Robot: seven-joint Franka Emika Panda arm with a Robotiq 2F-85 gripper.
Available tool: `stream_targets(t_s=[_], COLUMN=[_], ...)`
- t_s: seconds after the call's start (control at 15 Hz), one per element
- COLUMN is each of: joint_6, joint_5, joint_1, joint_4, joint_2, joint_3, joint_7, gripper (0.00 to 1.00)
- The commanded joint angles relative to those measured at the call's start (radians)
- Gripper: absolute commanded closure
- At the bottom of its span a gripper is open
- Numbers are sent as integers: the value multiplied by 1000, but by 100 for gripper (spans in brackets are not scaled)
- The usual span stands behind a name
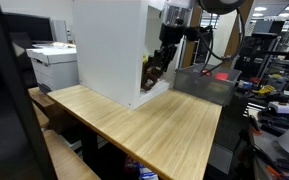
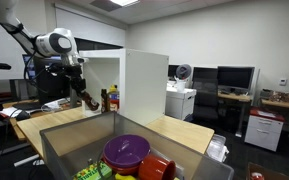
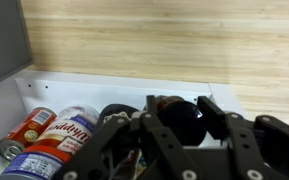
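Tool (image 3: 179, 104) closed on dark object (image 3: 174, 120), long axis unclear; cans (image 3: 66, 130) lying beside.

The table (image 3: 144, 40) is showing pale, streaked wood grain, the box (image 2: 144, 85) is looking plain white, the cans (image 3: 29, 128) are wearing red-and-white labels, the gripper (image 3: 179, 106) is showing black, the bottle (image 3: 176, 118) dark brown

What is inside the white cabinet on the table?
The cabinet holds cans and a dark thing between the fingers of the gripper. The gripper covers what is behind it; the walls hide the rest.
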Motion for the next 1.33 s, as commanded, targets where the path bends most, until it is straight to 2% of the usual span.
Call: stream_targets(t_s=[0.0, 1.27], joint_6=[-43, -130], joint_5=[87, 148], joint_1=[5, -8], joint_4=[-2, 58], joint_2=[-47, -9], joint_3=[-9, -48], joint_7=[-82, -163], gripper=[80, 80])
